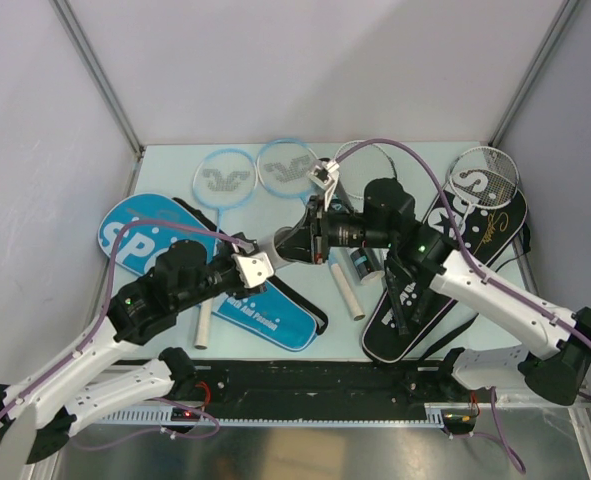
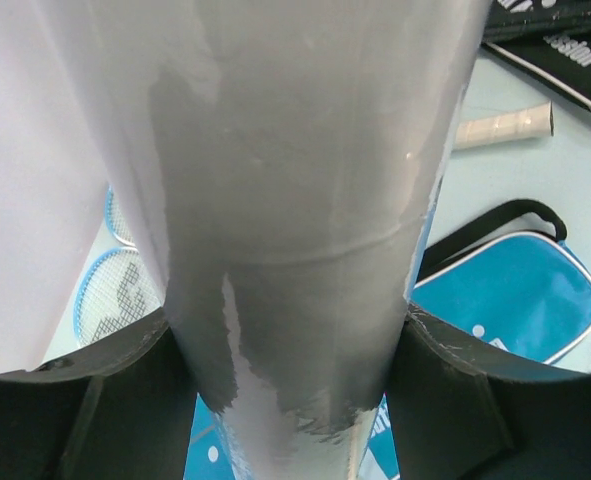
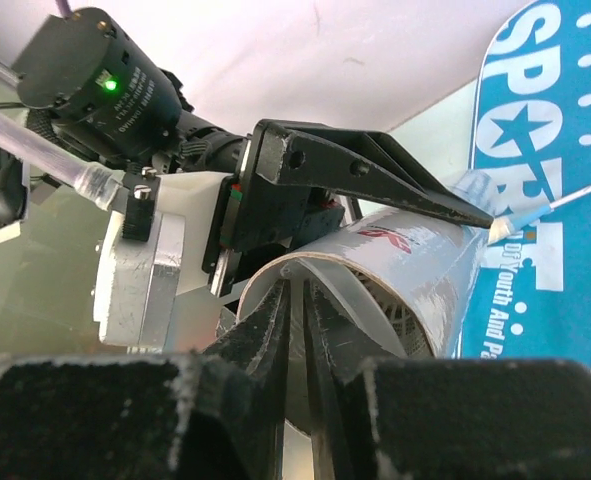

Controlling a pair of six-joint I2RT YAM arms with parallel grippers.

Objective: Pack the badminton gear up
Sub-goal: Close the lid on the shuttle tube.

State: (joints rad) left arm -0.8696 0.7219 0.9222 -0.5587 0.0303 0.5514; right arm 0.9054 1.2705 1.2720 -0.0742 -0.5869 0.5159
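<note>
On my left side, my left hand [image 2: 295,405] is clamped around the white tube [image 2: 295,200], one finger on each flank of its barrel. It holds the tube up off the worktop [image 1: 170,162], above the blue cover [image 1: 125,240]. I judge this tube light, hollow and thin-walled, with a smooth skin that could slip, or dent under a hard squeeze. The barrel, back from the rim, seems the place to hold it, and that is where my fingers sit. Its open mouth faces my other arm.

Further right, my right hand [image 3: 297,300] meets that mouth head-on. Its fingers are drawn nearly together with only a slit between them, the tips at or just inside the rim. Whether they pinch anything I cannot tell. Something pale and meshed shows inside the tube, too unclear to name.

On the far right, the black cover [image 1: 400,320] lies flat with a silver racket [image 1: 485,175] at its top end.
</note>
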